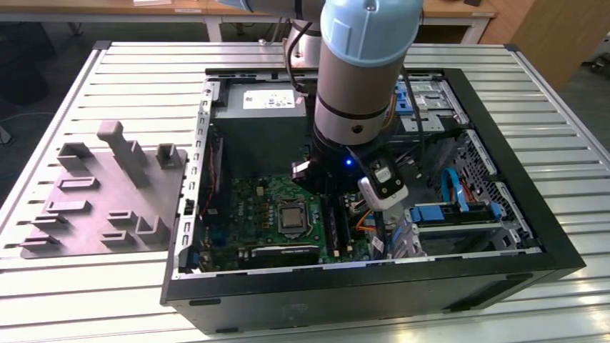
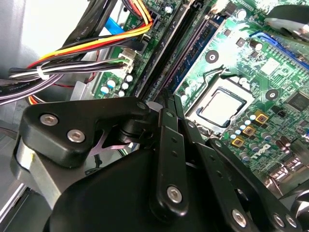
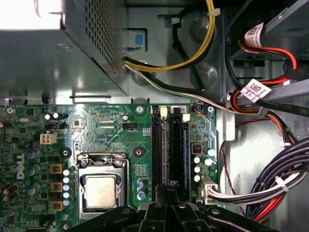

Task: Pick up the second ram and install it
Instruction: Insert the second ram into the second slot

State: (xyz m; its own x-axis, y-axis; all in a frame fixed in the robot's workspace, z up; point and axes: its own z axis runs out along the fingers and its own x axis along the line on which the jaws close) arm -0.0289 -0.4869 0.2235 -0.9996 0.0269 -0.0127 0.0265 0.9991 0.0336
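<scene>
Arm reaches down into the open computer case, wrist low over the green motherboard. Claw sits over the middle stretch of the two black slot rails. Its fingers are drawn tight together, with no board pinched between them that I can make out.

Second ram lies edge-up in the rail farther from the processor, on the side toward the cable bundle. Its long axis runs along the rail, toward the grey power supply box. So the strip lies ahead of the claw and behind it, lengthwise and not crosswise. The tips stand over or just beside its middle part; I cannot tell whether they touch it.

Judgement: the strip looks placed in its slot. Whether it is fully seated and latched I cannot tell. In the second wrist view the claw points the same way along the rails, with the processor off to one side.
</scene>
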